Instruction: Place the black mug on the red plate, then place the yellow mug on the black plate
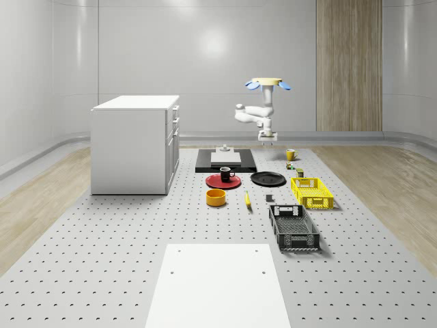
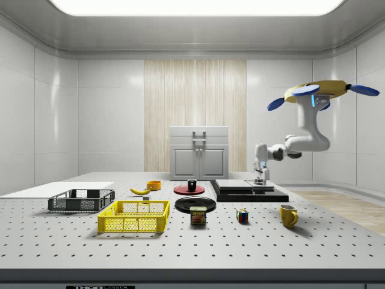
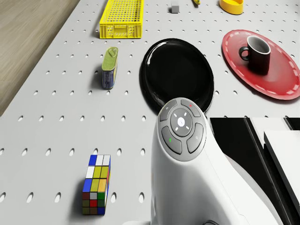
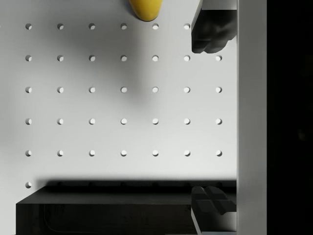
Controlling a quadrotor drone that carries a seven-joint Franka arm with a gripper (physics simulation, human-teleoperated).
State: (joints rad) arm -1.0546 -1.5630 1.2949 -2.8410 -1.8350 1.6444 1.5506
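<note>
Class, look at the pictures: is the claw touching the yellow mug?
Apart. The side view shows the claw hanging over the edge of the black slab, while the yellow mug sits on the table further toward that view's right, with bare table between them.

In the whole-scene view, one mug (image 1: 227, 173) is sitting on the left plate (image 1: 223, 182), the other plate (image 1: 268, 179) lying just right of it. The second mug (image 1: 291, 154) is standing behind, further right, on the worktop (image 1: 102, 239).
</note>
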